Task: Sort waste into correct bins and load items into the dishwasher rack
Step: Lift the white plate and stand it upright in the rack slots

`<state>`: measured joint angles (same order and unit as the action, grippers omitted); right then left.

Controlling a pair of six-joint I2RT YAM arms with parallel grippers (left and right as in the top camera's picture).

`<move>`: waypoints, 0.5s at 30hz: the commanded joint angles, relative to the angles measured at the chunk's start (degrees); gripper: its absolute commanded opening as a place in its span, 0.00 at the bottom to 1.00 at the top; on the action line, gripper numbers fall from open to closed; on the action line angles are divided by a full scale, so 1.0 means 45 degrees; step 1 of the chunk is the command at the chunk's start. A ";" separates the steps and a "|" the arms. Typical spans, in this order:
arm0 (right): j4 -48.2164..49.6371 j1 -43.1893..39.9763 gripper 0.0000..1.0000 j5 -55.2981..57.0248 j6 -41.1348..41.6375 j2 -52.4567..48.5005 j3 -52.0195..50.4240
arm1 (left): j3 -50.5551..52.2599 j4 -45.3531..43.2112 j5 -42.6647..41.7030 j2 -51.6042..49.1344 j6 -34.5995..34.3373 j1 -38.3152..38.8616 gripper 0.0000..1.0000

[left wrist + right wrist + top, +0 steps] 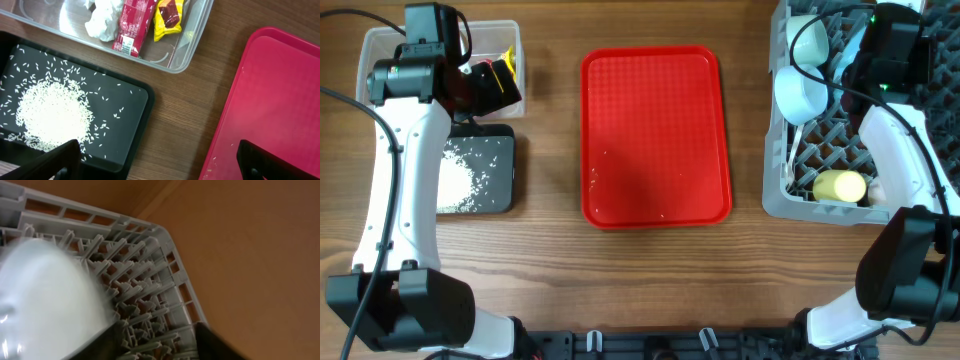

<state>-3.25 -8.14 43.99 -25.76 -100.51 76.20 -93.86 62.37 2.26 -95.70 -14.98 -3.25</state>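
The clear tub [192,47] holds a crumpled white tissue [104,21], a red wrapper [132,25] and a yellow wrapper [167,16]. The black tray [125,107] next to it holds a pile of white rice grains [50,115]. My left gripper [160,167] is open and empty, above the gap between the black tray and the red tray [270,100]. In the overhead view it [488,88] sits over the tub's near edge. The grey rack [775,195] holds a light blue bowl [800,92], a paler dish [810,38], a yellow cup [840,186] and a white spoon [790,150]. My right gripper [160,347] is open over the rack's [175,275] pegs beside a pale bowl [45,300].
The red tray [655,135] lies in the middle of the wooden table with a few stray grains [595,180] on it. The tub [375,45] and black tray [495,150] stand at the left, the rack at the right edge.
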 commanded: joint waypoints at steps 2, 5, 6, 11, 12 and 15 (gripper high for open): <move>0.0291 -0.0015 0.70 0.0185 0.0063 -0.0136 -0.0010 | 0.0024 -0.0034 -0.0053 -0.0078 -0.0107 -0.0053 1.00; 0.0481 0.0092 0.75 0.0282 0.0121 -0.0112 -0.0010 | 0.0024 -0.0034 -0.0053 -0.0078 -0.0107 -0.0053 1.00; 0.0627 0.0155 0.78 0.0457 0.0189 -0.0073 -0.0010 | 0.0024 -0.0034 -0.0053 -0.0078 -0.0107 -0.0058 1.00; 0.1302 0.0471 0.89 0.1331 0.0777 0.0559 -0.0010 | 0.0024 -0.0034 -0.0053 -0.0078 -0.0107 -0.0058 1.00; 0.1297 0.0549 0.89 0.1331 0.0855 0.0865 -0.0010 | 0.0024 -0.0034 -0.0053 -0.0078 -0.0107 -0.0058 1.00; 0.1263 0.0656 0.92 0.1321 0.1472 0.1608 -0.0010 | 0.0024 -0.0034 -0.0053 -0.0078 -0.0107 -0.0053 1.00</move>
<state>2.15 -5.93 47.86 -23.16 -98.98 76.20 -93.86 62.35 2.26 -95.70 -14.98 -3.25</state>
